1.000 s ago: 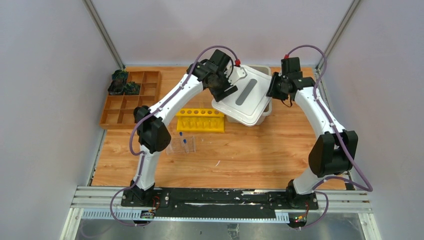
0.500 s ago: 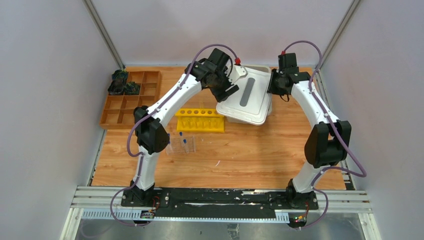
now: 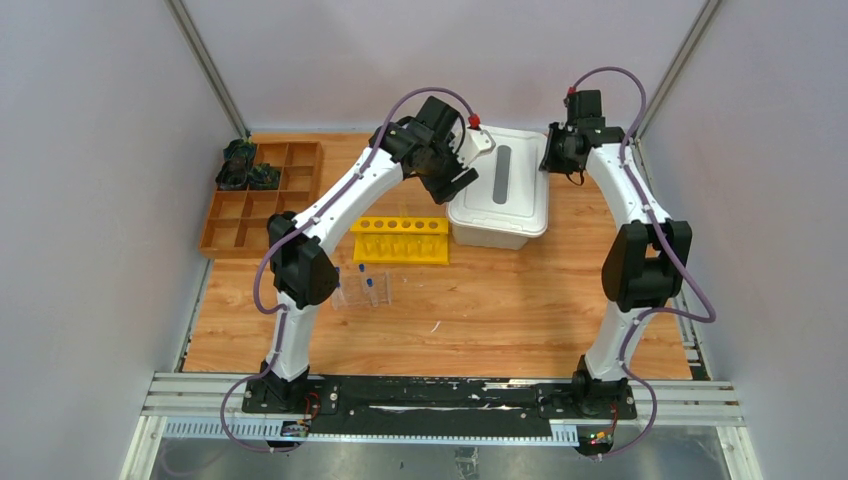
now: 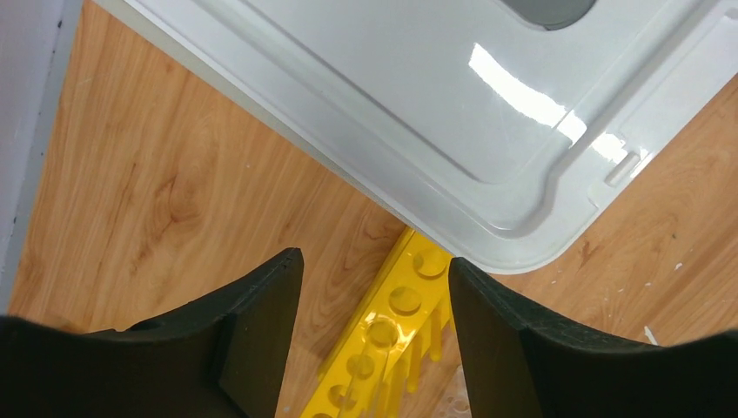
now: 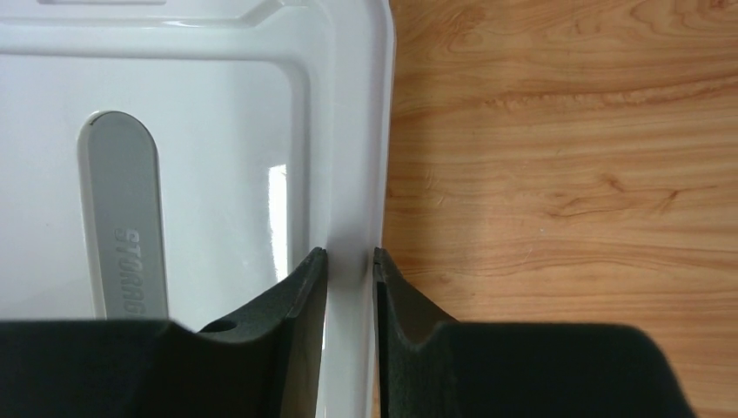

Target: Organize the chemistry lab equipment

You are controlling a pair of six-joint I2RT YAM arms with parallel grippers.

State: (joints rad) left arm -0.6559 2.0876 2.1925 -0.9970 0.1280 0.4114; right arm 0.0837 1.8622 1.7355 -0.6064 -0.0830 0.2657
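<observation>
A white storage box [image 3: 497, 232] stands at the back of the table, and its white lid [image 3: 520, 180] with a grey handle [image 3: 502, 173] lies square on it. My right gripper [image 5: 350, 254] is shut on the lid's [image 5: 218, 174] right rim, one finger on each side. My left gripper [image 4: 374, 266] hangs open and empty beside the lid's [image 4: 418, 96] left corner, above a yellow tube rack [image 4: 392, 340]. A clear plastic rack [image 3: 362, 290] with blue-capped tubes [image 3: 369, 283] stands near the left arm.
The yellow tube rack [image 3: 400, 240] lies just left of the box. A brown wooden compartment tray [image 3: 262, 195] sits at the far left with dark items [image 3: 245, 168] in its back cells. Grey walls close in on both sides.
The lid was tilted and askew over the box; now it sits level and square. My right gripper moved back along its edge and narrowed onto the rim. The left gripper hardly moved.
</observation>
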